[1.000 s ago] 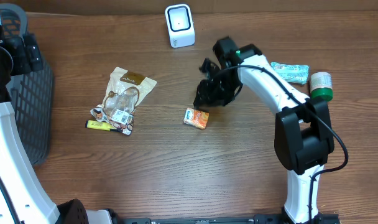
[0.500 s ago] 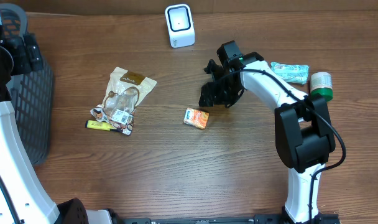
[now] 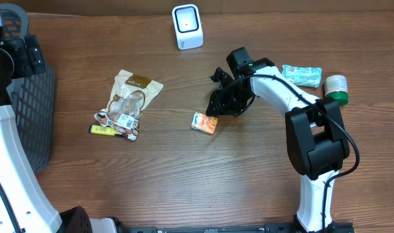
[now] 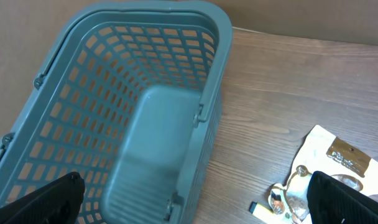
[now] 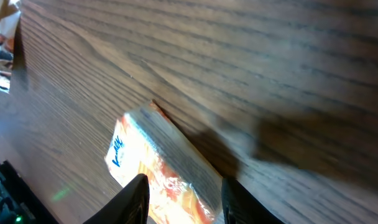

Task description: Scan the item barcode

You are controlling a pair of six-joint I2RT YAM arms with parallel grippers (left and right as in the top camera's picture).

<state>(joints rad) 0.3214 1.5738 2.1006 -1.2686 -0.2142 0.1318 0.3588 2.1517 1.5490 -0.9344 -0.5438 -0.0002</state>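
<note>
Overhead, mid-table: small orange carton point(image 3: 204, 122) flat on the wood, right gripper point(image 3: 218, 107) bent low at its far right corner. Open tabletop point(image 3: 184, 181) on the carton's near side, and leftward as far as the snack pouch point(image 3: 133, 94) and yellow marker point(image 3: 103, 129). White barcode scanner point(image 3: 187, 26) well apart at the far edge. Teal packet point(image 3: 302, 74) and green-lidded jar point(image 3: 335, 89) near the right arm's outer side. Grey basket point(image 3: 28, 110) at the left edge, partly cut off.

Right wrist: carton's end between the two fingertips point(image 5: 137, 199), jaws partly apart and straddling it. Carton cut off by the lower edge, print blurred and unreadable. Pad contact with the carton: cannot tell.

Left wrist: left gripper point(image 4: 195, 205) spread wide, holding nothing, over the basket's rim. Only dark tips at the bottom corners in view.
</note>
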